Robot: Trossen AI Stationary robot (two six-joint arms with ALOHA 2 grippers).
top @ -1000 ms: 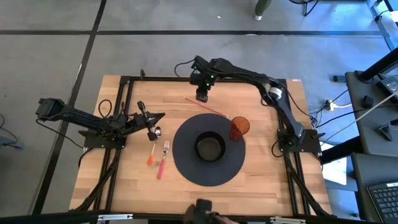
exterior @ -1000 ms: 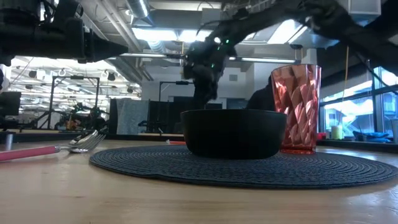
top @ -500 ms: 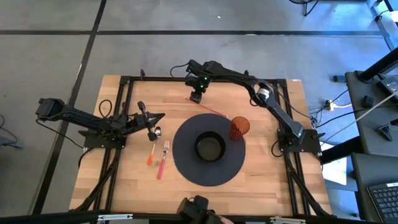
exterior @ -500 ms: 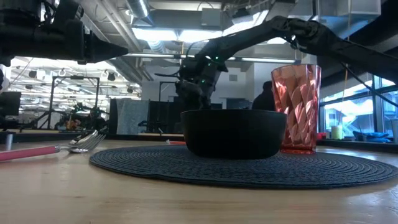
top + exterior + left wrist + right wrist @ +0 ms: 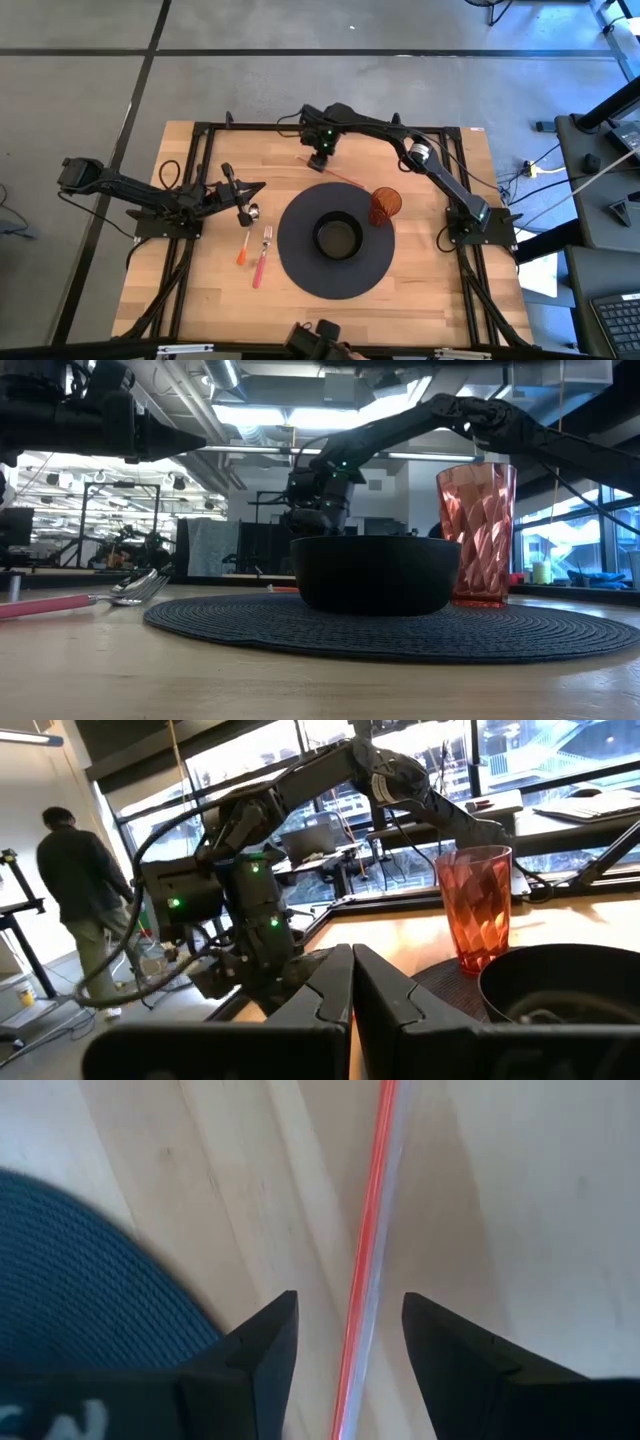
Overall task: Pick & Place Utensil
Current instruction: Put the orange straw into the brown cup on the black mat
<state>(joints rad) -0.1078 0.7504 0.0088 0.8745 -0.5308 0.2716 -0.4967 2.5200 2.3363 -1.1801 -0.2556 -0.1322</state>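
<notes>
A thin red stick point(image 5: 331, 171) lies flat on the wood near the table's far edge, beside the mat; in the right wrist view the stick point(image 5: 371, 1250) runs between my fingers. My right gripper point(image 5: 318, 157) is low over the stick's far-left end, open point(image 5: 349, 1297), one finger on each side of it, not touching. A pink-handled fork point(image 5: 261, 258) and an orange-handled spoon point(image 5: 244, 245) lie left of the mat. My left gripper point(image 5: 247, 197) waits, shut point(image 5: 351, 982), by the spoon's bowl end.
A dark round woven mat point(image 5: 300, 260) fills the table's middle and carries a black bowl point(image 5: 336, 236). A red faceted cup point(image 5: 385, 206) stands on the mat's right far rim, near the stick's other end. A person stands in the room beyond point(image 5: 80, 890).
My right gripper has come down toward the red stick, the arm stretching out lower over the far side. The stick, fork, spoon, bowl and cup have stayed put.
</notes>
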